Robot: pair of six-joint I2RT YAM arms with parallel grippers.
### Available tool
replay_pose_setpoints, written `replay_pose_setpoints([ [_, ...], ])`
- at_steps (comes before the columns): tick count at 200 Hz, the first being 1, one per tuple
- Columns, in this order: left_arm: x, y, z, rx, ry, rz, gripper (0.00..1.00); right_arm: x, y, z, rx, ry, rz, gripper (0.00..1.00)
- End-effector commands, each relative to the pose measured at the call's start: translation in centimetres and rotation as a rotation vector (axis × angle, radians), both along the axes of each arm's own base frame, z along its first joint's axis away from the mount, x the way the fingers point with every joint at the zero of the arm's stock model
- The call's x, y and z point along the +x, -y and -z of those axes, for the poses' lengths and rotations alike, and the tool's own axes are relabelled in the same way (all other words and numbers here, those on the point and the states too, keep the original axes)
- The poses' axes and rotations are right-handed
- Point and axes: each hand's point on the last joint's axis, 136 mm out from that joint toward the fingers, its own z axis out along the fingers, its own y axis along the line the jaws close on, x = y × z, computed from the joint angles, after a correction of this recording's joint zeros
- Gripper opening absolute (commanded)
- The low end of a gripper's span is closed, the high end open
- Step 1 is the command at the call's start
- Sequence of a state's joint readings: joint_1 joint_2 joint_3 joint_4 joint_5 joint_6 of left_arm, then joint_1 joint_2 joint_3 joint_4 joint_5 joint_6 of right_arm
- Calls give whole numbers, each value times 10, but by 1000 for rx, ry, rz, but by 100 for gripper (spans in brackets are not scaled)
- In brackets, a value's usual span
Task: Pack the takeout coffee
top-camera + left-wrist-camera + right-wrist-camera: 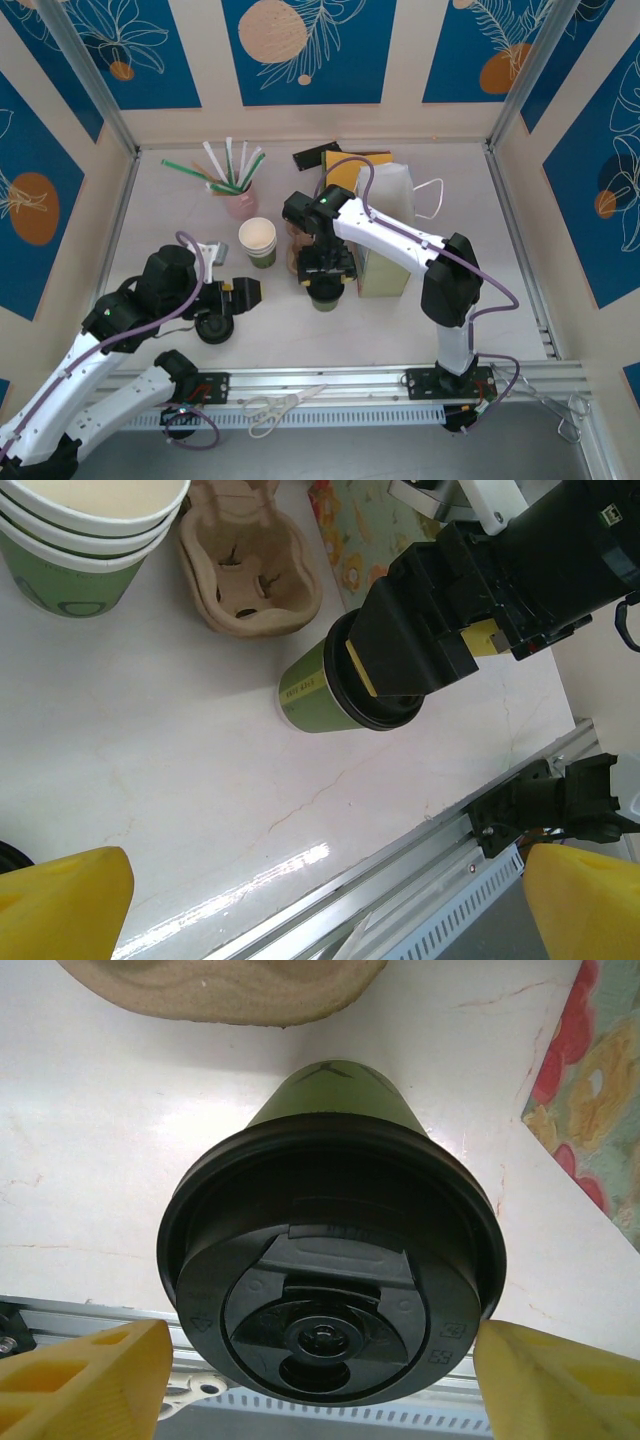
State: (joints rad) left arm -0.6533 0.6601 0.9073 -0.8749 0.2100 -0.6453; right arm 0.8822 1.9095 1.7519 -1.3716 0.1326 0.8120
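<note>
Right gripper (320,1385) (jaws apart) astride one takeout coffee (330,1260), one carrier (220,990) beside

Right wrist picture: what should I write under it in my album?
Lidded takeout coffee standing on the white table, between the yellow fingers of the right gripper.

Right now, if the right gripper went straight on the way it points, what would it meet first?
The right gripper points straight at the takeout coffee; its black lid is first in line. Depth is unclear: the fingers may already flank the rim.
</note>
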Motion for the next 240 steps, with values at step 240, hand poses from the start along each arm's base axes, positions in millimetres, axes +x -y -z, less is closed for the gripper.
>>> replay_pose_setpoints([
  [240, -1, 5, 1, -4, 0, 29, 100, -2, 6, 16, -49, -35, -17, 79],
])
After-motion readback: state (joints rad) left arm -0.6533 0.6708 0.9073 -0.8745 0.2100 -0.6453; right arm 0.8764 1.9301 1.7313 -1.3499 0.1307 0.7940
